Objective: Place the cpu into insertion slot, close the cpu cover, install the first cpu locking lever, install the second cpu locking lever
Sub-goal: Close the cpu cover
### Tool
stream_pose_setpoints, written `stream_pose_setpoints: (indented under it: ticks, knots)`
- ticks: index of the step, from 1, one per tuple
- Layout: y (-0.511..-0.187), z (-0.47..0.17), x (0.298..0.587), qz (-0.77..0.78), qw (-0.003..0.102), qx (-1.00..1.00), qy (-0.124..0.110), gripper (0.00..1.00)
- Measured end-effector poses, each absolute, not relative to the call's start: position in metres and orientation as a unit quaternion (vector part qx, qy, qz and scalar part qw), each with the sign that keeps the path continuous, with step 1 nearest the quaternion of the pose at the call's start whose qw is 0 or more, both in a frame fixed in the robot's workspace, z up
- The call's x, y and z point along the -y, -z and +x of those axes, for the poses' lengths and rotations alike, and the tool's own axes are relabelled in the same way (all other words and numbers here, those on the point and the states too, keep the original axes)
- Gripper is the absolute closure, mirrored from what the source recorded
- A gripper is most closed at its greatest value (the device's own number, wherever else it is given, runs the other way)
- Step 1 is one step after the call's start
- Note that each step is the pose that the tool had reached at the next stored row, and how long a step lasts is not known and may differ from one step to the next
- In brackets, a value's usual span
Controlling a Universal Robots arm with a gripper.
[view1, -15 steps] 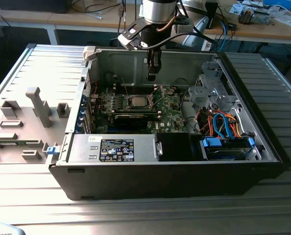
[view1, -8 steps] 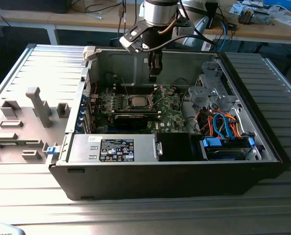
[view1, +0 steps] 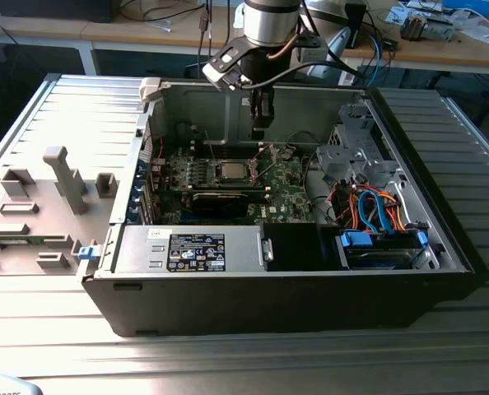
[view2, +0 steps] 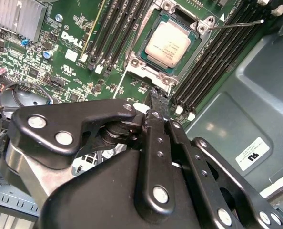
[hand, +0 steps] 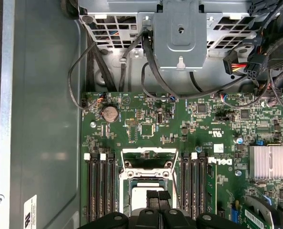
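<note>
Case: the open computer case lies on its side on the ribbed metal table. This turns the motherboard face up, so the arm can reach it from above.
Cpu: the cpu lies flat in the insertion slot, mid-board between the two banks of memory slots. The placing step looks done.
Cover: in the first wrist view the cpu cover shows as a silvery frame at the slot's edge, beyond the chip. I cannot tell whether it is pressed flat.
Lever: a thin wire lever juts from one slot corner out across the memory slots. It looks unlatched, leaving the cover free.
Gripper: the gripper hangs at one edge of the slot with its fingertips drawn narrow together, gripping nothing. The pose suits pushing rather than carrying.
</note>
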State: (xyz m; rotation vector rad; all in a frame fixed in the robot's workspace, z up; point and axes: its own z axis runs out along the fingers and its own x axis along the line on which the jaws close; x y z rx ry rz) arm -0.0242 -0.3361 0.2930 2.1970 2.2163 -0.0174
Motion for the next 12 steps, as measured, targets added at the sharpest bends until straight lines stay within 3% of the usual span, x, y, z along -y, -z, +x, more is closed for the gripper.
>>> stream_pose_setpoints:
  ticks: [12]
  knots:
    - [-0.2908,-0.0224,0.3361,0.704,0.01,-0.71,0.005,0.89]
